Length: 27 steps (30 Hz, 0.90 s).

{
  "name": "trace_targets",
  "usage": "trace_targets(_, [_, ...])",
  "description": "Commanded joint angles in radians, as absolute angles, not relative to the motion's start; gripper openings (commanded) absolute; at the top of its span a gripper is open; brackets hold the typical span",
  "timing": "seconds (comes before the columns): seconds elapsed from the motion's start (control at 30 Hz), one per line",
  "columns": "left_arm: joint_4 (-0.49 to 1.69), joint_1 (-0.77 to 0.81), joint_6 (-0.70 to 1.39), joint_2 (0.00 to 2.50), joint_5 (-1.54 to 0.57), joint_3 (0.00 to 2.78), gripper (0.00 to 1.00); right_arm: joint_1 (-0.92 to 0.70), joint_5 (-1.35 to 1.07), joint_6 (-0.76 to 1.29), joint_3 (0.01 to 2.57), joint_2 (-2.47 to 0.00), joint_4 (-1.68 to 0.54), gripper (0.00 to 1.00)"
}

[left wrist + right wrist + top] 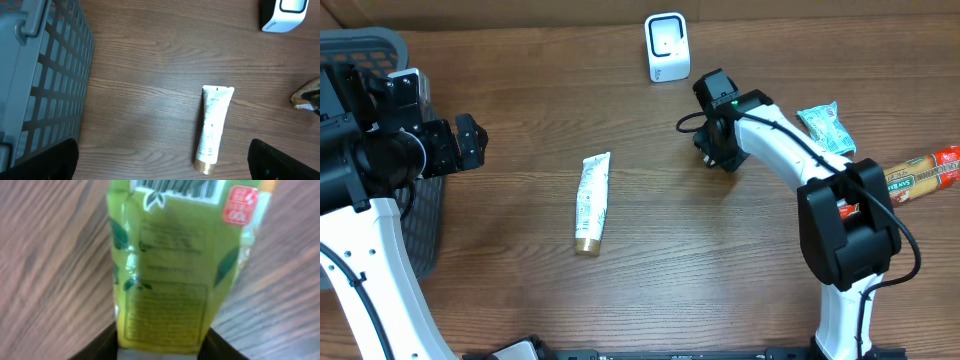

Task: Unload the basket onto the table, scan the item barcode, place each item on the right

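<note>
Left arm (pixel 365 240), nearest the overhead lens, fills the 9 o'clock side beside the grey basket (pixel 370 45), whose slatted wall closes off the table (pixel 520 90) on that side. The left gripper (pixel 164 162) is spread wide over bare wood and holds nothing. At its 3 o'clock lies the white tube (pixel 592 203), gold cap toward 6 o'clock, with open wood on every side. The white scanner (pixel 667 47) stands at 12 o'clock, close to the table's far edge. The right gripper (pixel 162 342) is at the scanner's 5 o'clock, separated from it by a strip of clear wood. In the wrist view its dark fingers (pixel 222 350) press both side edges of the green packet (pixel 170 270), pinching its near end; the packet extends toward 12 o'clock, where a blurred barcode (pixel 175 187) meets the frame edge. At 3 o'clock of this gripper, a teal packet (pixel 825 128) and a red-and-orange packet (pixel 920 175) lie close to the right arm.
</note>
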<state>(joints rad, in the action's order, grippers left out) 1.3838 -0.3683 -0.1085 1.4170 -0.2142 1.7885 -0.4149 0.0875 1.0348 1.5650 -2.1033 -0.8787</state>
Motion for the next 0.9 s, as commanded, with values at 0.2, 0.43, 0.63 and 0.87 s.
trace_targets(0.2, [1.383,-0.371,-0.123,1.419,-0.229,1.803,1.0,-0.41,-0.236,0.482,1.578,-2.112,-0.913,0.31])
trace_targets(0.43, [1.383,-0.371,-0.123,1.419,-0.229,1.803,1.0,-0.371,-0.152,0.16,1.612,-2.112,-1.118,0.31])
trace_targets(0.63, [1.383,-0.371,-0.123,1.419,-0.229,1.803,1.0,-0.373,-0.08,0.077,1.613,-2.032,-1.127,0.43])
trace_targets(0.87, [1.383,-0.371,-0.123,1.419,-0.229,1.803,1.0,-0.357,-0.08,0.082,1.612,-1.825,-1.131,0.67])
